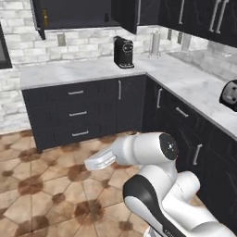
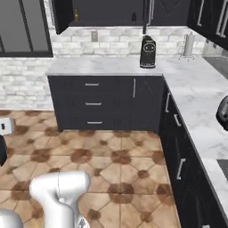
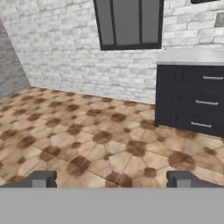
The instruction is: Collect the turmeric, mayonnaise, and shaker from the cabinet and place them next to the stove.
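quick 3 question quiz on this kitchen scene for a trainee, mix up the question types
1. True or false: the claw is shut on a jar.
2. What stands on the counter under the open cabinet? A) kettle B) coffee machine C) blender
3. Fill in: in the hand view, the claw points over the tiled floor toward a white ____ wall.

Key
1. False: its fingertips stand wide apart over bare floor.
2. B: the black coffee machine.
3. Brick: the brick wall.
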{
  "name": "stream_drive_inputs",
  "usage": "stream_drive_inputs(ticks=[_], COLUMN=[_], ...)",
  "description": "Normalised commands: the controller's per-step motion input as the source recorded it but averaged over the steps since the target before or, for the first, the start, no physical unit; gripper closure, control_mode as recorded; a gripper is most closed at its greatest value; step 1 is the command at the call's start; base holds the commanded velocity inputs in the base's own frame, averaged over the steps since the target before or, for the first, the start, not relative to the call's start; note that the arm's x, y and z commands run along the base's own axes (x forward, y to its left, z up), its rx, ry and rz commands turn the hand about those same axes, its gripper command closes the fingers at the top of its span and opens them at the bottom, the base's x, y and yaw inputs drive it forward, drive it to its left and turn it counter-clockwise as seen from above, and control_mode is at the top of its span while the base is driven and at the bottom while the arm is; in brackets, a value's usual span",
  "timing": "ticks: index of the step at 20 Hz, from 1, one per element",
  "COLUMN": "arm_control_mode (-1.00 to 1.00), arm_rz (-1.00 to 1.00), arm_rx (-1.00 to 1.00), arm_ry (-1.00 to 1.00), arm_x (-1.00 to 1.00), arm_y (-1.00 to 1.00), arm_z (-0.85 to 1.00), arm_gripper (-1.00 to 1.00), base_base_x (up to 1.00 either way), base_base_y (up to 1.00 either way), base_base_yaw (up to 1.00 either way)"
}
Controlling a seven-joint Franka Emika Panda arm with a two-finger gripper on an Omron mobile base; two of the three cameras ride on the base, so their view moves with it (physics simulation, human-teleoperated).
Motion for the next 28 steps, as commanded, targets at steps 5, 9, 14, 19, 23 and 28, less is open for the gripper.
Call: stream_drive_inputs(ticks=[5,9,14,19,23,28], arm_control_mode=[1.0,1.0,1.0,1.0,1.0,1.0], arm_rz=[0.0,0.0,0.0,0.0,0.0,0.0], arm_rx=[0.0,0.0,0.0,0.0,0.0,0.0], arm_ry=[0.0,0.0,0.0,0.0,0.0,0.0], arm_x=[0.0,0.0,0.0,0.0,0.0,0.0], arm_y=[0.0,0.0,0.0,0.0,0.0,0.0], arm_z=[0.0,0.0,0.0,0.0,0.0,0.0], arm_gripper=[-1.0,-1.0,-1.0,-1.0,-1.0,-1.0], base_base_x=[0.86,0.98,0.98,0.93,0.81,0.8], base_base_y=[0.0,-0.01,-0.07,-0.19,-0.44,-0.29], base_base_yaw=[-0.15,-0.05,0.0,0.0,0.0,0.0])
